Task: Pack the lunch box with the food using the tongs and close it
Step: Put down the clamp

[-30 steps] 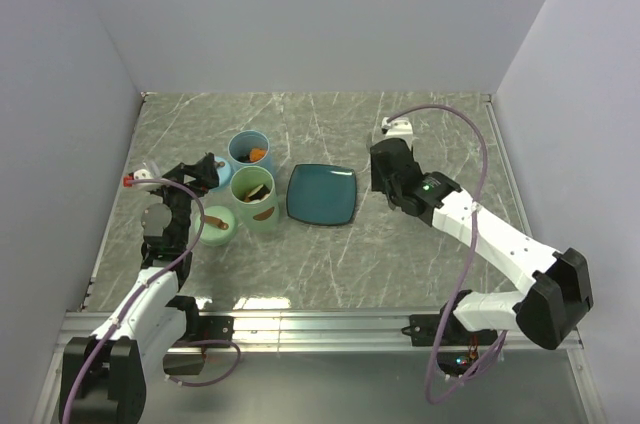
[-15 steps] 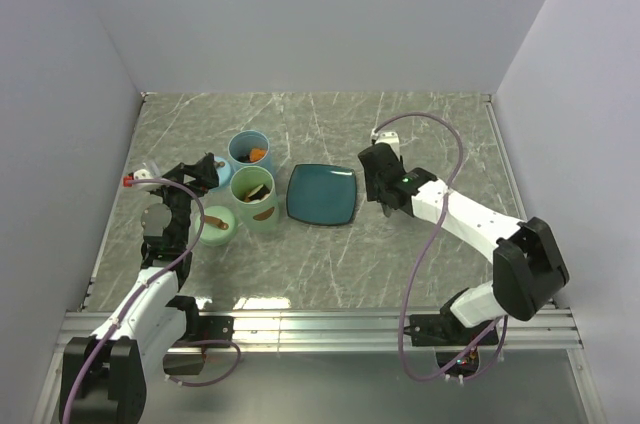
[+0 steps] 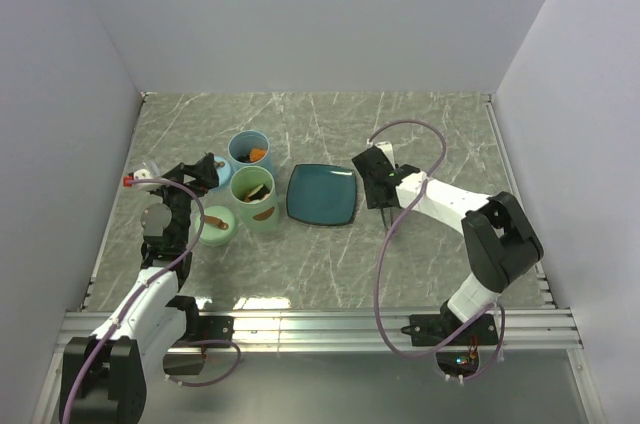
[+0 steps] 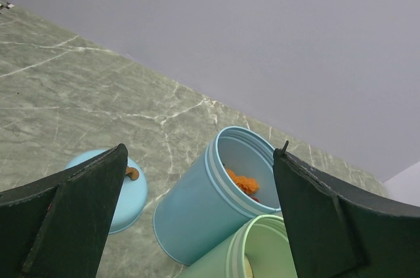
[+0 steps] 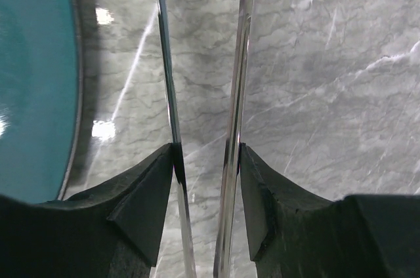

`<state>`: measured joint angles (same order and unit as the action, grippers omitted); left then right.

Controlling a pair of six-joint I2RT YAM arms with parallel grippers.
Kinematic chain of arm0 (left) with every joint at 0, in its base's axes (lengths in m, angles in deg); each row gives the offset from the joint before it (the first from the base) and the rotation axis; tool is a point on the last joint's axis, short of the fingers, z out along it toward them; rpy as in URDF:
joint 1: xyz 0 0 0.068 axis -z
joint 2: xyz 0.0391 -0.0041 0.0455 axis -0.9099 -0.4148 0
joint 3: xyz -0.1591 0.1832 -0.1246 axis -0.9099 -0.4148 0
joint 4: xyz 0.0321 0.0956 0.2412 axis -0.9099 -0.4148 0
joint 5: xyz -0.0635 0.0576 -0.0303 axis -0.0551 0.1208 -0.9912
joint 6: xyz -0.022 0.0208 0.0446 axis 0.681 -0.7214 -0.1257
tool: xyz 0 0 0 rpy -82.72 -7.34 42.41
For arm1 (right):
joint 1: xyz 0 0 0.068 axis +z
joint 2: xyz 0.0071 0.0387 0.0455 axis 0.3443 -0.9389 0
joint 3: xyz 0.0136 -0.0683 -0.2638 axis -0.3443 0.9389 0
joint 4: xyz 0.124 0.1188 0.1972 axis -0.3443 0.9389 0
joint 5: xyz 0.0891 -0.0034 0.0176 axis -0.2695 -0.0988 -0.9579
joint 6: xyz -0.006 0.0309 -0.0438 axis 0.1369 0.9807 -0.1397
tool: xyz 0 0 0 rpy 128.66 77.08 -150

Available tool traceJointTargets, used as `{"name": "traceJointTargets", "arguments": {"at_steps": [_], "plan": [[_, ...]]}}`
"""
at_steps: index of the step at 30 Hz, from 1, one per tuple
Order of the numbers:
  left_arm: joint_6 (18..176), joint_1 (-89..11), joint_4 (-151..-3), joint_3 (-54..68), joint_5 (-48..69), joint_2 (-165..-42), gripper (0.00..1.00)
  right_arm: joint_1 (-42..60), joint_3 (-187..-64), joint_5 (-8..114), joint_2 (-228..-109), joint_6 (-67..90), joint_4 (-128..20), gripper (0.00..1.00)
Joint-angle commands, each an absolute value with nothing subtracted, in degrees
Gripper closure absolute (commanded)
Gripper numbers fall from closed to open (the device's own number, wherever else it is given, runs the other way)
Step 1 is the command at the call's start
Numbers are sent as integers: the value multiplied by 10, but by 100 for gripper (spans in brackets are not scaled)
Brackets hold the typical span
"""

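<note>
The tongs (image 5: 165,61) sit clamped between the fingers of the right gripper (image 5: 205,153). Their two arms are squeezed to a narrow gap, with nothing between them where they show; the tips are out of view. Just left of them lies the teal plate (image 5: 33,81). Beyond the plate, orange chunks (image 4: 244,181) lie inside a blue tub (image 4: 197,212), which stands before the left gripper (image 4: 201,153), spread wide.

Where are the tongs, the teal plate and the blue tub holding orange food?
tongs (image 5: 166,61): right wrist view, on the left metal arm.
teal plate (image 3: 320,194): top view, on its bare centre.
blue tub (image 4: 193,216): left wrist view, on its outer wall.
</note>
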<state>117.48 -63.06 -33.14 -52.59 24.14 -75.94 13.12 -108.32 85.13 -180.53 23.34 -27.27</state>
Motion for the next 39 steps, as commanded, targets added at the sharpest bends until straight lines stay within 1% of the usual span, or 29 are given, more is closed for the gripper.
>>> {"name": "traceJointTargets", "arguments": {"at_steps": [1,12,18,30,39], "plan": [[1179,-633,-308,-522,244,-758,0,120,-1120,852,-1809,232,-274,48],[1179,-633,-307,-523,244,-759,0,92,-1160,835,-1862,218,-284,48],[1179,-633,-308,-523,246,-757,0,84,-1173,829,-1885,216,-282,45],[1180,-633,-311,-524,249,-755,1,83,-1158,807,-1844,210,-295,38],[1181,-633,-311,-525,250,-754,0,83,-1158,798,-1850,206,-297,34]]}}
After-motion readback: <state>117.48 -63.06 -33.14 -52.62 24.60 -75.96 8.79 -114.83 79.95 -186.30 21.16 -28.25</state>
